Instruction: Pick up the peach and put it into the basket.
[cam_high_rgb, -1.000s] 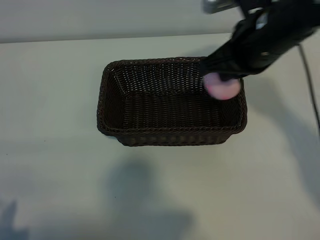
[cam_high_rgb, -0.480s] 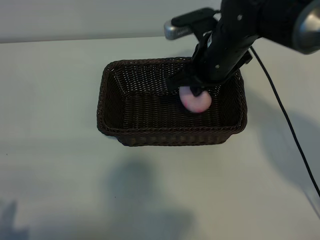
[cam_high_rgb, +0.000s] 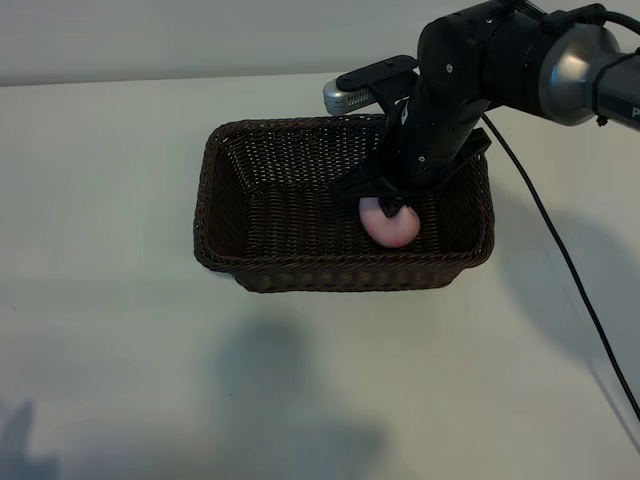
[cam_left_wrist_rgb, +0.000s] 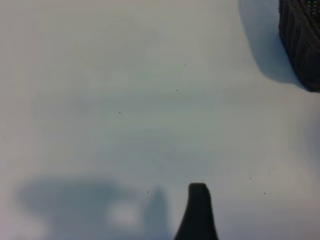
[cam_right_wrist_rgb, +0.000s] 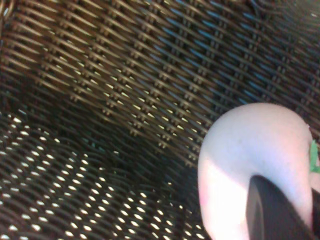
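Note:
The dark-brown woven basket (cam_high_rgb: 203, 200) sits in the middle of the white table. My right gripper (cam_high_rgb: 394, 206) reaches down inside its right half, shut on the pale-pink peach (cam_high_rgb: 392, 228), which hangs low near the basket's floor. Whether the fruit touches the weave I cannot tell. In the right wrist view the peach (cam_right_wrist_rgb: 255, 145) fills the corner with a dark finger (cam_right_wrist_rgb: 272, 215) across it and the basket wall (cam_right_wrist_rgb: 100, 90) behind. The left gripper is out of the exterior view. Its wrist view shows one dark fingertip (cam_left_wrist_rgb: 198, 200) over bare table, nothing beside it.
A corner of the basket (cam_left_wrist_rgb: 302, 40) shows at the edge of the left wrist view. A black cable (cam_high_rgb: 560, 260) trails from the right arm across the table's right side. The table's far edge runs behind the basket.
The right arm has swung leftwards from the basket's right rim and lowered the peach down inside the basket. The left arm has not moved.

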